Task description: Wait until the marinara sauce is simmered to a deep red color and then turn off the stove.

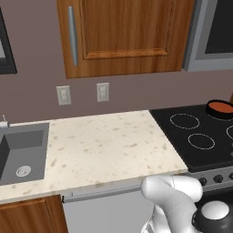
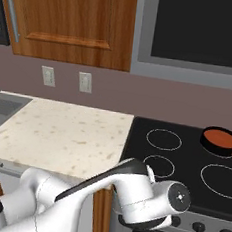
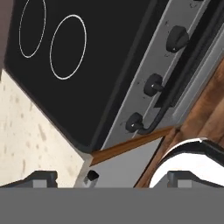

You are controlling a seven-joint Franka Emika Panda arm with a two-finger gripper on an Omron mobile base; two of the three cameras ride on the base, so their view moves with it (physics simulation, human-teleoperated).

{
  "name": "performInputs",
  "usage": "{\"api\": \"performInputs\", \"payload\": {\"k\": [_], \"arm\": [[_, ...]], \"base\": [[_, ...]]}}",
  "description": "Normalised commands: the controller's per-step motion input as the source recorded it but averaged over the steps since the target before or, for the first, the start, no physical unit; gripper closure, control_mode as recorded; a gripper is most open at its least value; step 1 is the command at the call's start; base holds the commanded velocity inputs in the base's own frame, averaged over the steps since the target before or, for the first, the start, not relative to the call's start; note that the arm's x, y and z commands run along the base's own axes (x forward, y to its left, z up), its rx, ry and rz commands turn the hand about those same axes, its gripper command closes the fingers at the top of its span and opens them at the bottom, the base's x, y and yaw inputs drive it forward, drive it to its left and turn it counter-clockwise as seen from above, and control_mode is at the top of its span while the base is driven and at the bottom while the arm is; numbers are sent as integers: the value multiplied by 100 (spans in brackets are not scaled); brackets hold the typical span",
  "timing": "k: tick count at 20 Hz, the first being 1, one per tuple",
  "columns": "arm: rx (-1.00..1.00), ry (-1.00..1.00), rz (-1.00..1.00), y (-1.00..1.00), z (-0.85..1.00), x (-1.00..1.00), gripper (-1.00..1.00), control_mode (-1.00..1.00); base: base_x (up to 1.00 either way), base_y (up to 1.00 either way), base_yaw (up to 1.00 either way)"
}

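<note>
No readable text, label or number — neither on stove (image 2: 184, 160) nor microwave (image 2: 196, 35)

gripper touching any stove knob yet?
Apart. The hand view shows the gripper fingertips low in the picture, with steel front between them and the nearest knob of the stove.

Marinara sauce (image 2: 221, 137): orange-red, rimmed by a black pan (image 2: 207, 142). Stove (image 2: 184, 160): black glass with white ring outlines, steel-grey front, dark knobs (image 3: 153, 84). Counter (image 1: 107, 145): cream, speckled tan. Cabinets (image 1: 125, 34): reddish-brown woodgrain. Wall (image 1: 136, 91): dull mauve. Sink (image 1: 22, 152): grey.
</note>
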Motion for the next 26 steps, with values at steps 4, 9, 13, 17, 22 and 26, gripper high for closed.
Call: {"api": "performInputs", "payload": {"k": [4, 9, 13, 17, 22, 26], "arm": [[5, -18, -4, -16, -25, -20, -100, -100], [-4, -35, 1, -31, -35, -35, -100, -100], [-22, -30, 2, -31, -25, -25, -100, -100], [-31, -27, 2, -20, -10, -14, -100, -100], [-40, -19, 2, -6, -4, -5, -100, -100], [-42, -12, 2, 0, -7, 0, -100, -100]], "base": [[0, 0, 0], [0, 0, 0], [0, 0, 0], [0, 0, 0], [0, 0, 0], [0, 0, 0]]}}
